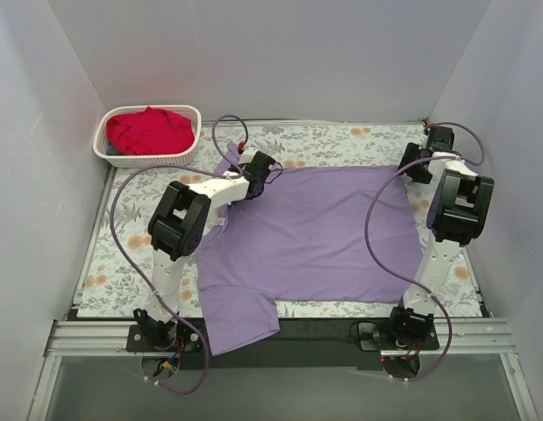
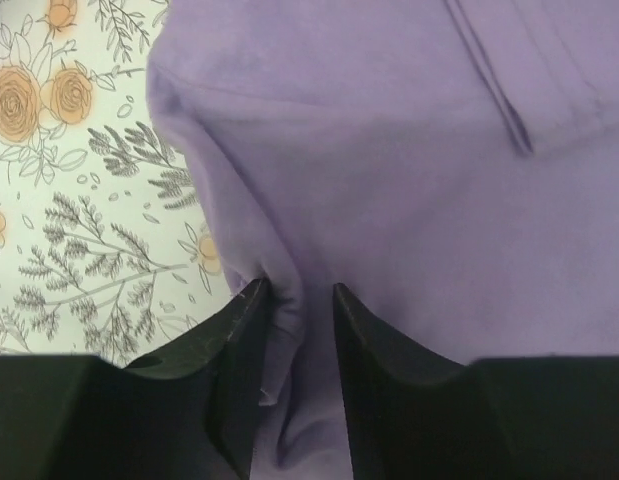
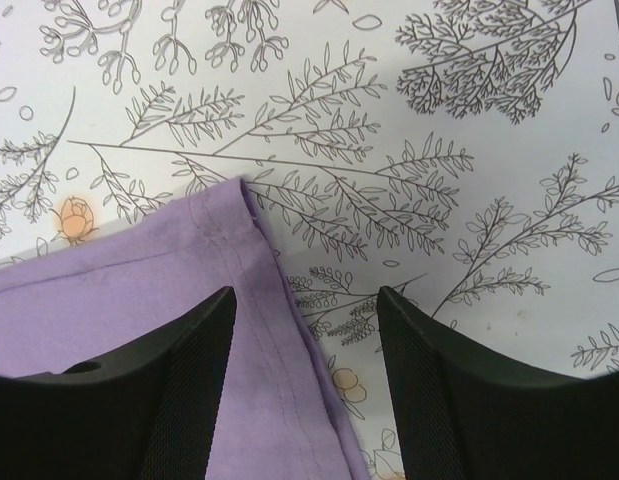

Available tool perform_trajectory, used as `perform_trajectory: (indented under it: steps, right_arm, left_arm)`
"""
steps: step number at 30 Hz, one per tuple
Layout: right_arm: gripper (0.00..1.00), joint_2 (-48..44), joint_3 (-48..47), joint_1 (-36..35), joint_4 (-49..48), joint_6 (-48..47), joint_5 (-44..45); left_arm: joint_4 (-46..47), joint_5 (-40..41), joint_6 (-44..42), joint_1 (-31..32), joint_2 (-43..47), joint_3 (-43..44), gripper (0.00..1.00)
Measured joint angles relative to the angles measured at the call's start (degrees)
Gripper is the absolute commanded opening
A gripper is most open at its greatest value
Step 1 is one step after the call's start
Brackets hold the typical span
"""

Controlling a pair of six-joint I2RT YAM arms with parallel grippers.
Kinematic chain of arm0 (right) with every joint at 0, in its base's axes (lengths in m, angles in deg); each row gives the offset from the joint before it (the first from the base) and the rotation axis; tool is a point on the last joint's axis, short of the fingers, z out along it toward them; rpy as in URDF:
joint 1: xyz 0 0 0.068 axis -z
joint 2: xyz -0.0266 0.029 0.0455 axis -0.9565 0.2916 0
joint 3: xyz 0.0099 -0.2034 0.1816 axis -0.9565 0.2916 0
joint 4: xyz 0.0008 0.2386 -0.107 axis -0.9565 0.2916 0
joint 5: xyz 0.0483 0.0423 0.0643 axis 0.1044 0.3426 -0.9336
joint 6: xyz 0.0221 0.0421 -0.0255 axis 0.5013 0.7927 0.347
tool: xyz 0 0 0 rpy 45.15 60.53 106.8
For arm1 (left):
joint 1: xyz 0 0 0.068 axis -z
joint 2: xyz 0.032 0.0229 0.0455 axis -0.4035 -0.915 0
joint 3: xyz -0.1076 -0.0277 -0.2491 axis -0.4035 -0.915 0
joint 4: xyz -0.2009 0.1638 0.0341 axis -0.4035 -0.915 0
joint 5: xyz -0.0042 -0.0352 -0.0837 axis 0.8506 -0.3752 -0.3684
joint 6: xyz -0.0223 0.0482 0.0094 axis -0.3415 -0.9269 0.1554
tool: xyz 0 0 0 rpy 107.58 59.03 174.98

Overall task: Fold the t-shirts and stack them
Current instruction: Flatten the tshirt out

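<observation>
The lavender t-shirt (image 1: 315, 232) lies spread flat on the floral table, one sleeve hanging over the near edge. My left gripper (image 1: 260, 167) is at its far left shoulder. In the left wrist view the gripper (image 2: 294, 290) is slightly open, straddling a raised fold of the lavender cloth (image 2: 389, 150). My right gripper (image 1: 416, 165) is at the shirt's far right corner. In the right wrist view it (image 3: 304, 295) is open, straddling the hemmed corner (image 3: 229, 260) just above the table. The red t-shirt (image 1: 148, 130) lies bunched in the basket.
A white lattice basket (image 1: 192, 132) stands at the far left corner of the floral tablecloth (image 1: 341, 139). Grey walls close in the left, back and right. Purple cables loop over both arms. The table's near edge is a black strip (image 1: 324, 329).
</observation>
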Motion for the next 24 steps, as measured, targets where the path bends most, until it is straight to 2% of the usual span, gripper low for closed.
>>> perform_trajectory:
  steps: [5, 7, 8, 9, 11, 13, 15, 18, 20, 24]
  right_arm:
    - [0.56, 0.0, 0.0, 0.0, 0.0, 0.0, -0.3]
    - [0.56, -0.1, 0.0, 0.0, 0.0, 0.0, -0.5]
    - [0.56, -0.1, 0.0, 0.0, 0.0, 0.0, -0.7]
    - [0.56, -0.3, 0.2, 0.0, 0.1, 0.0, -0.9]
    - [0.56, -1.0, 0.9, 0.0, 0.5, 0.0, -1.3]
    - [0.56, -2.0, 2.0, -0.2, 0.9, -0.1, -1.6]
    - [0.56, -3.0, 2.7, -0.5, 1.6, -0.2, -1.9]
    - [0.56, -4.8, 3.0, -1.5, 1.9, -0.2, -2.6]
    - [0.56, -5.7, 3.1, -2.5, 1.9, -0.2, -3.1]
    - [0.56, -7.7, 4.5, -5.8, 1.4, -0.4, -4.0]
  left_arm:
    - [-2.7, 2.1, -0.7, 3.3, 0.1, 0.9, 0.44]
    - [-3.4, 0.8, -0.2, 3.4, 0.9, 0.9, 0.55]
    - [-3.8, 0.1, 0.2, 3.3, 1.6, 0.9, 0.55]
    - [-3.9, -0.6, 0.8, 3.2, 2.5, 0.7, 0.56]
    - [-3.9, -1.7, 1.6, 3.2, 5.3, -0.3, 0.68]
    - [-3.6, -2.7, 2.8, 2.6, 9.2, -2.2, 0.71]
    - [-2.7, -4.3, 4.0, 1.9, 13.7, -4.6, 0.7]
    - [-1.2, -9.2, 7.1, -1.4, 18.9, -7.0, 0.58]
    - [-0.1, -12.9, 9.2, -4.8, 20.1, -7.6, 0.51]
    - [2.5, -20.9, 12.7, -11.8, 18.8, -8.5, 0.42]
